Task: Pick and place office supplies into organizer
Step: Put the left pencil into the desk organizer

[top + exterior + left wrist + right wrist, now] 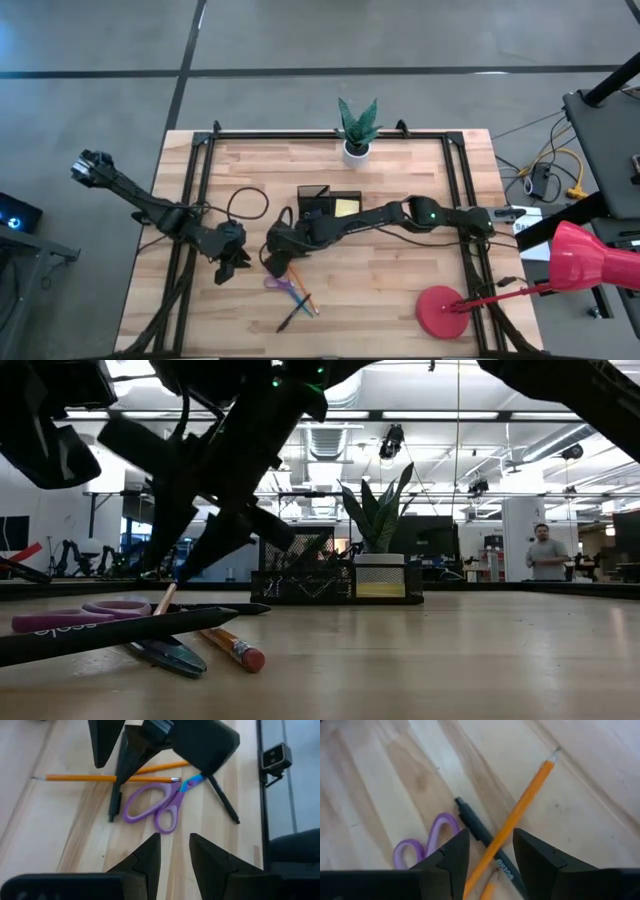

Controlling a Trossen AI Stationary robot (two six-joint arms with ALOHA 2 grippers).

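Observation:
Near the table's front middle lie purple-handled scissors (275,284) (155,807), an orange pencil (520,805) (85,778) and a thin black pen (477,827), crossing each other flat on the wood. My right gripper (279,264) (492,851) is open and slants down over the spot where pencil and pen cross, its fingertips just above them. My left gripper (233,266) (175,851) hangs to the left of the pile, open, with nothing between its fingers. The black organizer (330,207) stands behind, with a yellow pad (347,208) in it.
A white pot with a green plant (357,135) stands at the far edge behind the organizer. A red disc (445,310) sits at the near right. A second black pen (223,802) and a pencil (235,650) lie by the scissors. A person (545,555) stands far off in the room.

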